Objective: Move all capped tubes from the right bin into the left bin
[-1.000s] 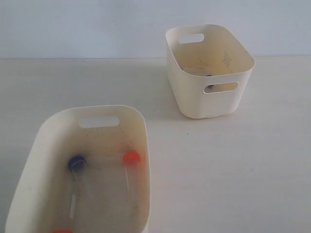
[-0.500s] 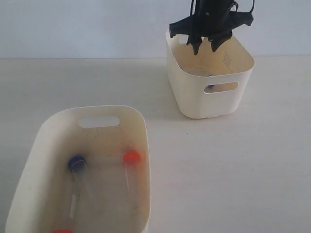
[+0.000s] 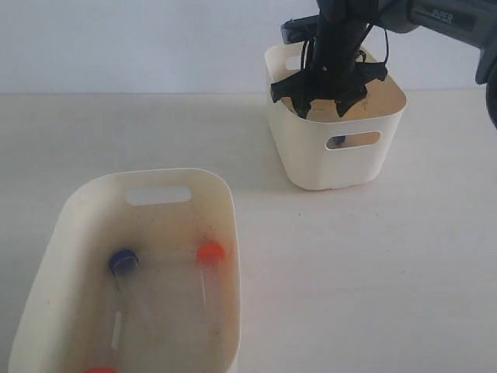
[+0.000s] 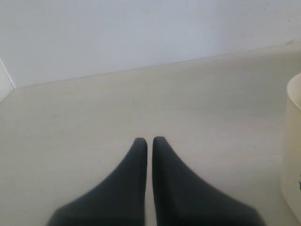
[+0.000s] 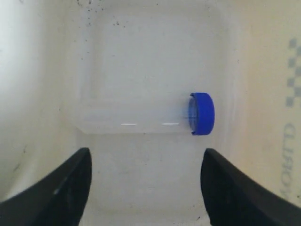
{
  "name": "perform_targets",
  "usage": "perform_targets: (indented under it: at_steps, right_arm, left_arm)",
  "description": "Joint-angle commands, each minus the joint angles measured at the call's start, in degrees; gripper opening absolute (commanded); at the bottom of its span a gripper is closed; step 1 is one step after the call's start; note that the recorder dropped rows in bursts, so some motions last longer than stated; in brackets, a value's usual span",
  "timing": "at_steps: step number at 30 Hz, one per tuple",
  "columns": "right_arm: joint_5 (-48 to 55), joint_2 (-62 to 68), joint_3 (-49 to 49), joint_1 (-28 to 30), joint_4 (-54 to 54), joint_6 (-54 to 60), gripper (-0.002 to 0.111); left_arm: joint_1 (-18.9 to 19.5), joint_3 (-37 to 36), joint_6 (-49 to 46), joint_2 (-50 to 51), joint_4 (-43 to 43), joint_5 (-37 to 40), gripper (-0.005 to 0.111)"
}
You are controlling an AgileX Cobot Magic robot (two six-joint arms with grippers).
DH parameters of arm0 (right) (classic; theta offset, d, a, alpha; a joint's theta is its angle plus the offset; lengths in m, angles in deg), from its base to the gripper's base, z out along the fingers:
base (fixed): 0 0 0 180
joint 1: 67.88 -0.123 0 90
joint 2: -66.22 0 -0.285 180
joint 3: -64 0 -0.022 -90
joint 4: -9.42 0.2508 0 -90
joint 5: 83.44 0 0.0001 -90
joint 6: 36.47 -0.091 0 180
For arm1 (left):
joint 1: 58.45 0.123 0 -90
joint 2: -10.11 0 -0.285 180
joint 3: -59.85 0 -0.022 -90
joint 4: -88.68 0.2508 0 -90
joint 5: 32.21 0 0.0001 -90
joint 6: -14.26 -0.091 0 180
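The right bin (image 3: 311,159) stands at the back of the table. My right gripper (image 3: 322,109) hangs inside its mouth, open. In the right wrist view a clear tube (image 5: 136,113) with a blue cap (image 5: 202,113) lies flat on that bin's floor, just beyond my open right gripper (image 5: 146,160), untouched. The left bin (image 3: 58,241) sits near the front and holds a blue-capped tube (image 3: 123,262), an orange-capped tube (image 3: 209,252) and another orange cap (image 3: 99,370) at the frame's edge. My left gripper (image 4: 149,140) is shut and empty over bare table, out of the exterior view.
The blue cap (image 3: 336,141) shows through the right bin's front handle slot. A cream bin wall (image 4: 292,150) edges the left wrist view. Pale tabletop (image 3: 349,256) lies between the two bins, with a pale wall behind.
The right arm has come into view from above and dropped lower, its open fingers now down inside the right bin's mouth. The tubes in the left bin have not moved.
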Motion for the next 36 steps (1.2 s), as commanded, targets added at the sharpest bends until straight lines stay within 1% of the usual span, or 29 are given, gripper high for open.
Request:
perform_targets:
  at_steps: [1,7,13,16,26,31,34,36]
  right_arm:
    - [-0.95,0.1,0.01,1.02,-2.85,2.62,0.063]
    - [0.15,1.75,0.01,1.84,-2.45,1.73,0.063]
    - [4.16,2.34,0.01,1.84,0.74,-6.82,0.063]
    - [5.52,2.34,0.01,1.73,0.83,-7.57,0.063]
    - [7.31,4.08,0.01,1.73,0.39,-6.69,0.063]
    - [5.86,4.14,-0.08,1.73,-0.9,-3.97,0.063]
    - [6.78,2.96,1.19,1.85,-1.04,1.02,0.063]
    - [7.13,2.19,2.1,2.99,2.11,1.3,0.063]
  left_arm:
    - [0.06,0.23,0.66,-0.11,-0.06,-0.88,0.004]
    - [0.06,0.23,0.66,-0.11,-0.06,-0.88,0.004]
    - [0.06,0.23,0.66,-0.11,-0.06,-0.88,0.004]
    - [0.06,0.23,0.66,-0.11,-0.06,-0.88,0.004]
    - [0.06,0.23,0.66,-0.11,-0.06,-0.88,0.004]
    - [0.06,0.23,0.66,-0.11,-0.06,-0.88,0.004]
    - [0.06,0.23,0.66,-0.11,-0.06,-0.88,0.004]
    - [0.06,0.23,0.66,-0.11,-0.06,-0.88,0.004]
